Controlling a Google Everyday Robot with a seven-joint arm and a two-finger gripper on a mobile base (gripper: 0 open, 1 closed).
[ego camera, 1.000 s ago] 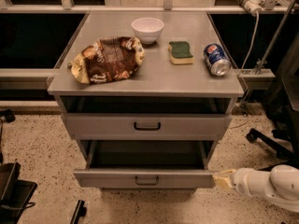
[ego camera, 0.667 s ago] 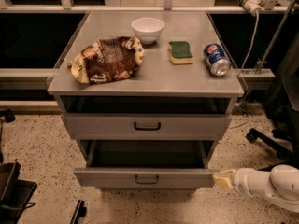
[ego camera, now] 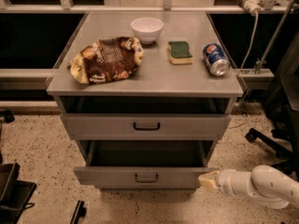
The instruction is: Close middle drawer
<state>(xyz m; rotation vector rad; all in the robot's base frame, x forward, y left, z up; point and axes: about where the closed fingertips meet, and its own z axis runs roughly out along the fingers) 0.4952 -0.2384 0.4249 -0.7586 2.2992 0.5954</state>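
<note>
**Middle drawer stands open, robot claw at its right front corner**

The middle drawer [ego camera: 107, 176] of a grey metal table is pulled well out toward the camera. Its flat front sits low in the view, with a small dark pull at the centre. The inside of the drawer is dark and its contents cannot be made out.

The claw [ego camera: 209, 181] has a pale yellowish tip. It sits at the right end of the drawer front, touching it or just beside it. I cannot tell whether the claw is apart or together. Behind it, the white rounded arm [ego camera: 261, 188] reaches in from the lower right corner.

Directly above the open drawer, the upper drawer [ego camera: 103, 125] is pushed in, its dark handle centred on the front. A dark open gap runs between this drawer and the top of the table [ego camera: 187, 78].

Four things rest on the table:
- A crumpled brown and yellow chip bag [ego camera: 107, 59] lies at the left.
- A white bowl [ego camera: 146, 29] stands upright toward the back centre.
- A green and yellow sponge [ego camera: 180, 52] lies flat to the right of the bowl.
- A blue soda can [ego camera: 216, 59] lies on its side near the right edge.

The speckled floor [ego camera: 32, 143] surrounds the table. The wheeled base of a black chair [ego camera: 271, 141] shows at the right.
</note>
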